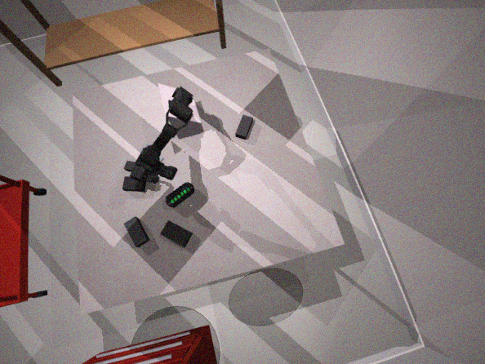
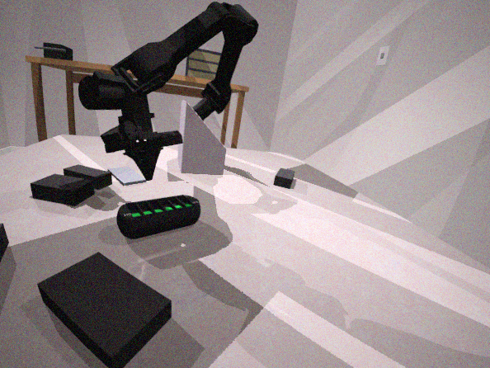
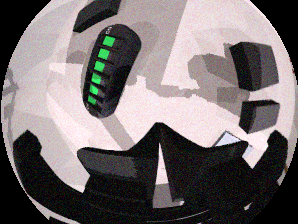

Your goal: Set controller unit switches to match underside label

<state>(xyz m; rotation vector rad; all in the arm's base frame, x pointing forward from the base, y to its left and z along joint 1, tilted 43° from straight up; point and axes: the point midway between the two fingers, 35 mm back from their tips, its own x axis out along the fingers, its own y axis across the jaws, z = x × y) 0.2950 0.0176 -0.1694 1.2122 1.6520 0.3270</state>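
The black, two-fingered claw [image 2: 148, 178] [image 3: 158, 125] is closed on nothing above the pale table [image 1: 282, 192] [image 2: 371, 247], apart from the dark grey, round-ended controller unit [image 1: 180, 194] [image 2: 158, 219] [image 3: 113, 72], which sits upright near it, green switch ends showing, among black rectangular blocks [image 1: 176, 233] [image 2: 105, 303] [image 3: 260, 116].

Looks down past the gripper [image 3: 159, 124] [image 2: 149, 179], closed at the tips, onto a controller unit [image 3: 112, 72] [image 1: 180, 194] [image 2: 158, 216] with six green switch ends in a row along its left side. Catches a dark block [image 3: 97, 14] [image 1: 136, 232] [image 2: 3, 241] above, two dark modules [image 3: 255, 66] [image 1: 134, 184] [image 2: 62, 189] at right.
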